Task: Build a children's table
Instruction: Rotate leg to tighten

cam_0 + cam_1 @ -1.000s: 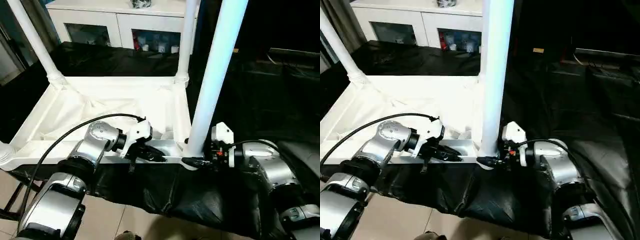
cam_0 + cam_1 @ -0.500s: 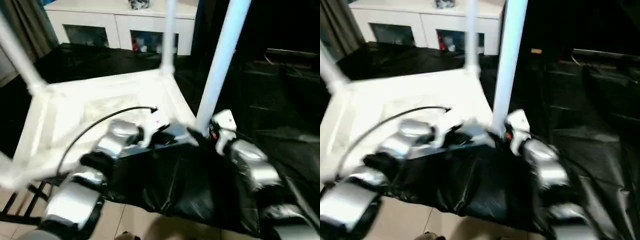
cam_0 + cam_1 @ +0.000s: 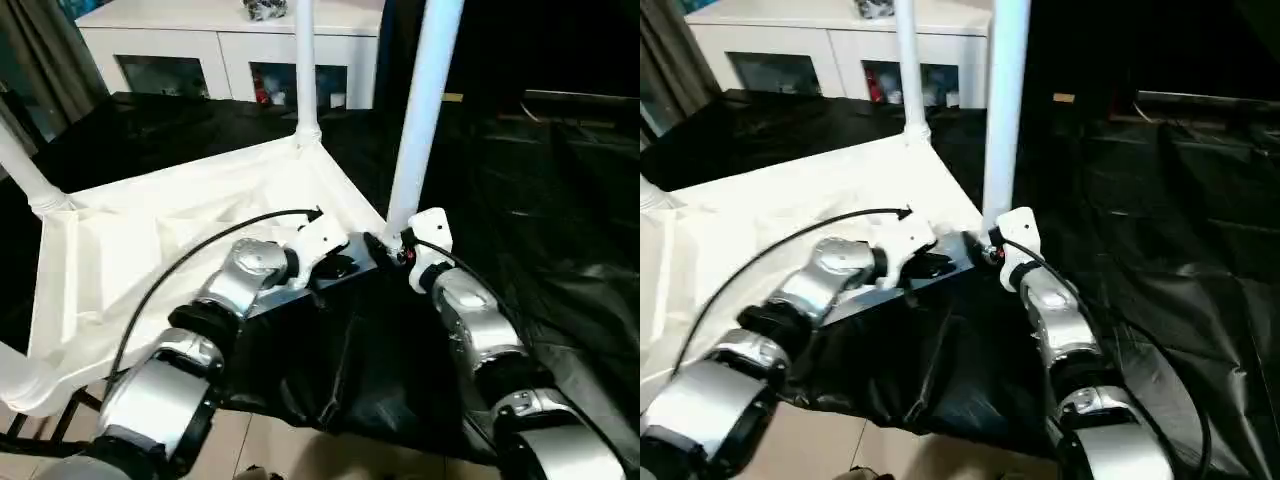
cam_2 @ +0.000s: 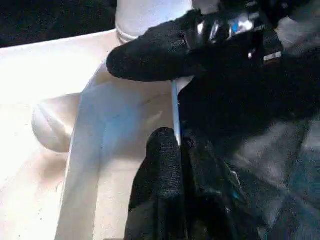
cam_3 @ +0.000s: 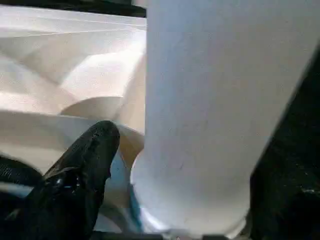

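Note:
The children's table lies upside down on the black-covered work table, its white tabletop turned at a slant. Legs stand in the far corner, the left corner and the near right corner. My left gripper is shut on the thin near rim beside that right corner; the left wrist view shows the fingers pinching the white wall. My right gripper sits at the base of the near right leg. Its black finger stands a little off the leg, open.
A white glass-door cabinet stands behind the work table. Black cloth covers the table to the right and hangs over its near edge. Tiled floor shows below. A black cable loops over my left forearm.
The tabletop has swung round: its near right corner and leg moved away from me, both grippers going with it. The right finger now stands further off the leg.

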